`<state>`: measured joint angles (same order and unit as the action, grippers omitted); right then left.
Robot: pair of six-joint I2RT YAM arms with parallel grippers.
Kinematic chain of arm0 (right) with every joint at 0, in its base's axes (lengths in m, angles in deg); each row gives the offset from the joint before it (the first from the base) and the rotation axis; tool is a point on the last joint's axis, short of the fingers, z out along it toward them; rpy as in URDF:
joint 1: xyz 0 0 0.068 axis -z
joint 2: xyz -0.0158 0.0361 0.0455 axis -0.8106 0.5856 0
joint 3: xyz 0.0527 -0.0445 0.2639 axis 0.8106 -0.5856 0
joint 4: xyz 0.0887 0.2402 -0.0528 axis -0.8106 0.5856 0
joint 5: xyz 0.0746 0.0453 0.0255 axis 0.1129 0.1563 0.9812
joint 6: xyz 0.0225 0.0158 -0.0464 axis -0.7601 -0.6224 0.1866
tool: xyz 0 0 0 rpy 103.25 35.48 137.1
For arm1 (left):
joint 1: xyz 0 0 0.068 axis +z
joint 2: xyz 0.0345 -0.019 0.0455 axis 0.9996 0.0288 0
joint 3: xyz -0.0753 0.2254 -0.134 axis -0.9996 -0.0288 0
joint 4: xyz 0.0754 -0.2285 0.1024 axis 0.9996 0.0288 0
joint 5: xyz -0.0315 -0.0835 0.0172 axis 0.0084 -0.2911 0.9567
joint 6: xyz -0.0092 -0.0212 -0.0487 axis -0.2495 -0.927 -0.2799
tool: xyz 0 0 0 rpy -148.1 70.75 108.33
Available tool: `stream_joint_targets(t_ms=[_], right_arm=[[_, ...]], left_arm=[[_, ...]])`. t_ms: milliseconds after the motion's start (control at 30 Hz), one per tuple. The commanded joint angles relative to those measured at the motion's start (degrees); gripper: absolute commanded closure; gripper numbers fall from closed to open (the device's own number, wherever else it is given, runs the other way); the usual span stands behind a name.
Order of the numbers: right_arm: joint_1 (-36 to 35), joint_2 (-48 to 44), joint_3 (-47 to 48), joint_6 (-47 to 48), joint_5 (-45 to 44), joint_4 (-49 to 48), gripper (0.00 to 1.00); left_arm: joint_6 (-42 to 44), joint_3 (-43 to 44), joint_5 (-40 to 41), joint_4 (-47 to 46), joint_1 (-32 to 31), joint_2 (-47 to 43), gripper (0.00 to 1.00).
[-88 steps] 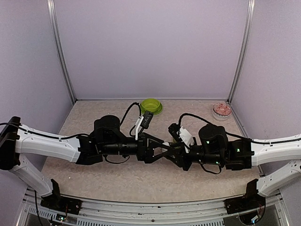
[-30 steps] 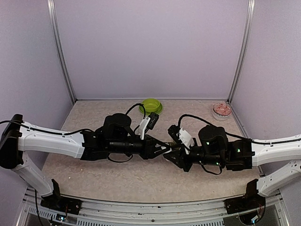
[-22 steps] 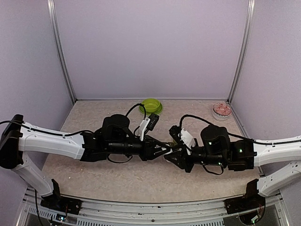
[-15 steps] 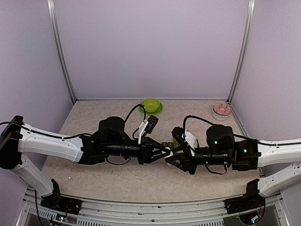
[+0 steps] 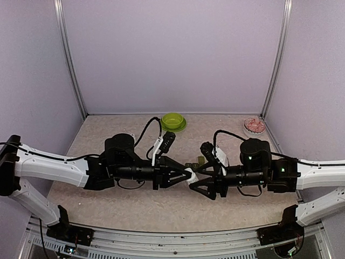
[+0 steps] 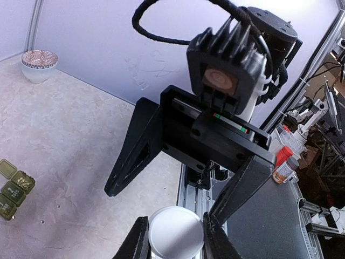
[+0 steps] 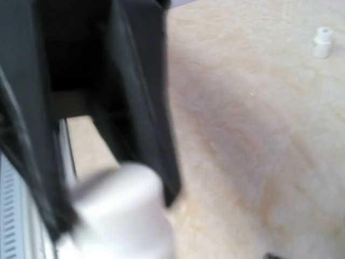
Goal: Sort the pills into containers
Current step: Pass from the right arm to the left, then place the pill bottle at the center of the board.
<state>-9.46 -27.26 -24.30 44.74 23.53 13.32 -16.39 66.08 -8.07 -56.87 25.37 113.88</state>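
left gripper point(image 5: 187, 175) is seen closed to a narrow gap on one small white bottle point(image 6: 176, 236), which is pinched between its two fingers above the table point(image 5: 108, 199). right gripper point(image 5: 197, 178) is faced nose to nose with it, its jaws spread wide and nothing gripped; whether its fingers touch the bottle cannot be told, since the right wrist view is blurred.

two arms are counted, and one dark green pill box point(image 6: 13, 189), laid flat on the table just behind the meeting grippers. about two pills point(image 6: 56, 205) are made out as specks on the table near the box. one more small white bottle point(image 7: 322, 42) is stood apart on the table. one lime green bowl point(image 5: 173, 121) and one bowl of pinkish contents point(image 5: 254, 125) are set by the back wall.

against the picture from 2.9 s ago, the left jaws, then spread apart, are now narrowed onto the bottle. against 0.5 s ago, the left wrist is shifted slightly leftward and the right wrist slightly rightward.
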Motion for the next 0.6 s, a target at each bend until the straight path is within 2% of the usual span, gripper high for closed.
stream_joint_targets(t_ms=[0, 67, 267, 367, 567], right_arm=[[0.84, -0.84, 1.21, 1.22, -5.52, 4.66, 0.17], [1.01, -1.31, 1.34, 1.47, -7.27, 5.5, 0.1], [3.15, -3.24, 0.35, 0.14, -12.29, 6.98, 0.01], [4.79, -4.03, -0.78, -1.1, -12.53, 6.97, 0.0], [5.92, -4.89, -2.58, -1.9, -13.15, 5.54, 0.0]], left_arm=[[1.21, -1.19, 3.97, 2.44, 2.06, -2.8, 0.83], [1.21, -1.56, 5.21, 3.48, 2.93, -3.07, 0.82], [1.59, -1.06, 13.68, 10.48, 5.78, -2.55, 0.82], [1.26, -1.23, 17.13, 12.51, 8.04, -1.48, 0.81], [1.81, -1.32, 28.96, 14.86, 10.41, 1.79, 0.81]])
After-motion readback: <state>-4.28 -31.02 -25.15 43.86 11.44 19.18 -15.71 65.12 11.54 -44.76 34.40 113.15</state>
